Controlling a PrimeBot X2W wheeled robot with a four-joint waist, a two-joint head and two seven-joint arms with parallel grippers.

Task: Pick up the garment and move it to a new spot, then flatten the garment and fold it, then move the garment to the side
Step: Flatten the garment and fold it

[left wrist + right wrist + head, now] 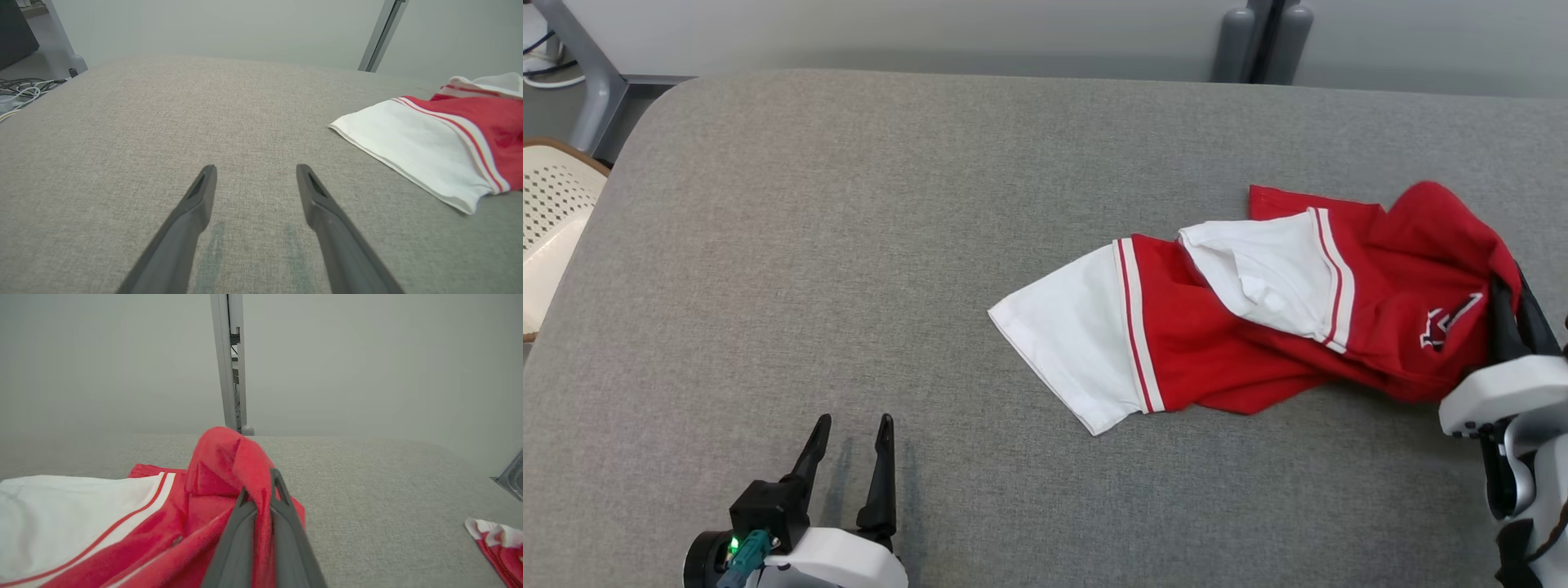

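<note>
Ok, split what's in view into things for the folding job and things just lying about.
For the job: red and white garment; right fingers, shut on its red cloth; left fingers, open above the table.
Lying about: cables; grey post; small red and white cloth.

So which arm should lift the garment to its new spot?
Right. The right pincer is shut on a red fold of the garment; the left pincer stands open over the table, apart from the white sleeve.
</note>
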